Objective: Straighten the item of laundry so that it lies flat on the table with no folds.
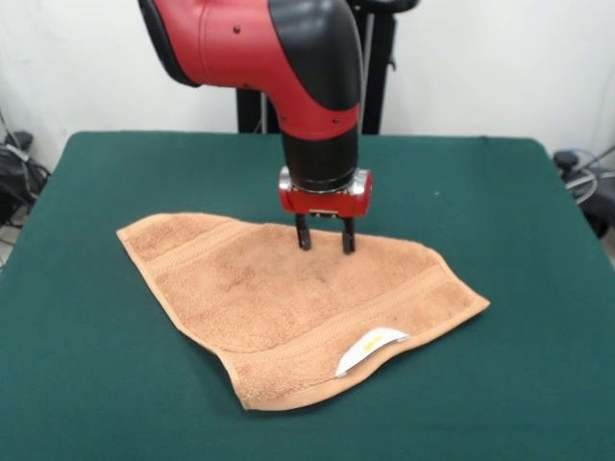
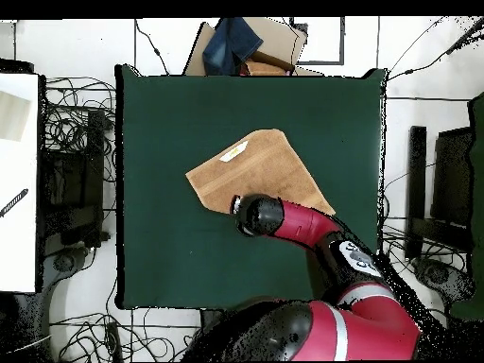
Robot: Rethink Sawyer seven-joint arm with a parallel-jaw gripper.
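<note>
The orange-tan terry towel [image 1: 298, 303] lies mid-table [image 1: 86, 384], apparently folded over; soft, light and limp, it is best pinched at an edge, where the gripper [image 1: 325, 240] stands with jaws parted, holding nothing.

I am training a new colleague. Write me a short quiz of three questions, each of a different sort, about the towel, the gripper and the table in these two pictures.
1. True or false: the towel lies as a full flat rectangle on the table.
2. Multiple choice: in the front view, where does the gripper stand?
A. beside the towel, over bare table
B. at the towel's far edge, fingers spread apart
C. at the white label
3. Fill in: the white label sits on the towel's ____ edge in the front view.

Key
1. False; its outline is irregular, so part seems folded.
2. B
3. near
</note>
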